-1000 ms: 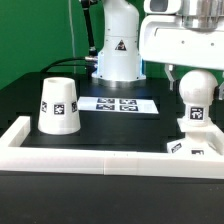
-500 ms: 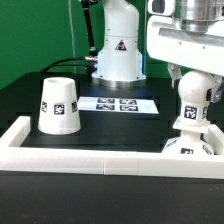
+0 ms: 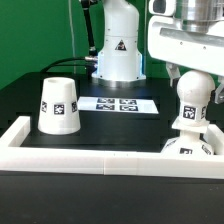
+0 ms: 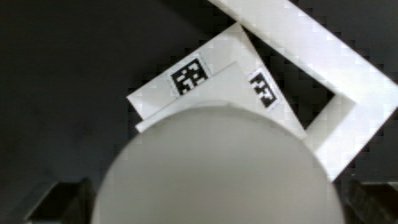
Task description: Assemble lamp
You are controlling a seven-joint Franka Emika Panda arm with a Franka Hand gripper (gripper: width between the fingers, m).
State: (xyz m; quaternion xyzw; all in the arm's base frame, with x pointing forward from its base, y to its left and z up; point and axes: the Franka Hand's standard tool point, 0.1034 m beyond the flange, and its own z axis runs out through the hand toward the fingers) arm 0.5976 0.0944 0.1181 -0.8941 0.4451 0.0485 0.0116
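While one bulb [image 3: 192,104] stands (1 shade [image 3: 58,105]).

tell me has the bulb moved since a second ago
Yes. In the exterior view the bulb has stayed at the same height, judged against the marker board, and drifted slightly to the view's left.

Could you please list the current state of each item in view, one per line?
lamp bulb: upright, standing on the lamp base, not held by the arm.
lamp base: flat on the table in the corner of the white fence, under the bulb.
lamp hood: standing free on the table, untouched.
pincer: over the bulb's top; fingers open.
marker board: lying flat.
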